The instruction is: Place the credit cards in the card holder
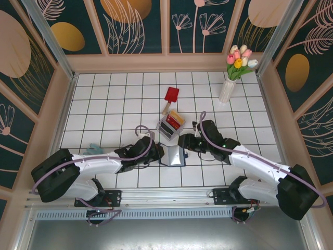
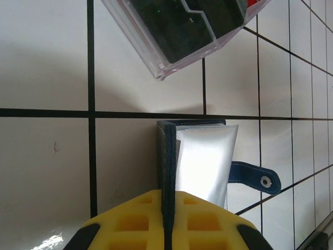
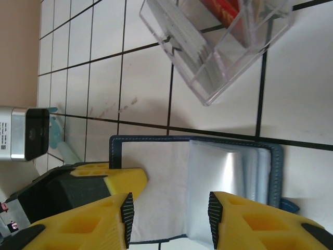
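The navy card holder (image 1: 174, 155) lies open on the tiles, its clear sleeves (image 3: 229, 172) fanned up and its snap tab (image 2: 255, 177) sticking out to one side. My left gripper (image 2: 167, 195) is shut on the edge of its raised navy cover (image 2: 166, 156). Just above the holder's pale lining (image 3: 161, 172), my right gripper (image 3: 170, 216) hovers open with nothing between its pads. The credit cards (image 1: 176, 121), red and yellow-orange, stand in the clear plastic box (image 1: 169, 126) just beyond the holder. A red card edge (image 3: 222, 5) shows inside that box (image 3: 218, 52).
A red paddle (image 1: 171, 95) with a wooden handle lies behind the box. A white vase of tulips (image 1: 229, 86) stands at the back right. A small teal object (image 1: 93, 149) lies by the left arm. Wooden walls enclose the tiled table.
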Controlling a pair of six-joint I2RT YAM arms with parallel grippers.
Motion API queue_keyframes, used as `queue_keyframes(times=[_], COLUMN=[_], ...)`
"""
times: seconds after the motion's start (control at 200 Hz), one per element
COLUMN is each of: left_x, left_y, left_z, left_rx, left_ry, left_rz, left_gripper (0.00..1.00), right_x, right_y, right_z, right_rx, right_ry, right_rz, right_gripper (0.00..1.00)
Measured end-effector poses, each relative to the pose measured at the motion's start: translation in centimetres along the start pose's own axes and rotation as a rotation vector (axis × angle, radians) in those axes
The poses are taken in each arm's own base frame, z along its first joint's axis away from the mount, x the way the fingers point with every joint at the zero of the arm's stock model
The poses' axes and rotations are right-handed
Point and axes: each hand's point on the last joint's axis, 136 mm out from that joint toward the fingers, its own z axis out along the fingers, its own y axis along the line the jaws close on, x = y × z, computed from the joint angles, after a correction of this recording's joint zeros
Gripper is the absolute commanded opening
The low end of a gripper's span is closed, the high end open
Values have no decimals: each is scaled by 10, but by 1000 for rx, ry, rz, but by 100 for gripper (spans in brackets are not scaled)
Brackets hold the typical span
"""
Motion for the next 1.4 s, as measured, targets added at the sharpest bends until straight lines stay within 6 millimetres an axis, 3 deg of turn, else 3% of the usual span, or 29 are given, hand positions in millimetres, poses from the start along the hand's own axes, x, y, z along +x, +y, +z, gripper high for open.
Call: queue_keyframes(times=[0.631, 1.041, 1.236, 1.401], left_x=[3, 6, 7, 7], left_y=[-11, -9, -8, -8], left_z=[10, 16, 17, 18], left_rx=[58, 51, 45, 45], left_ry=[15, 34, 37, 37], left_rz=[-17, -16, -16, -16], left_gripper=[0, 0, 0, 0], right_x=[13, 27, 26, 29], right_y=[2, -39, -52, -80], right_z=[10, 40, 40, 33], right_rx=[49, 226, 270, 302], right_ry=[0, 69, 43, 29], right_rz=[44, 96, 131, 191], right_gripper=[45, 45, 44, 44])
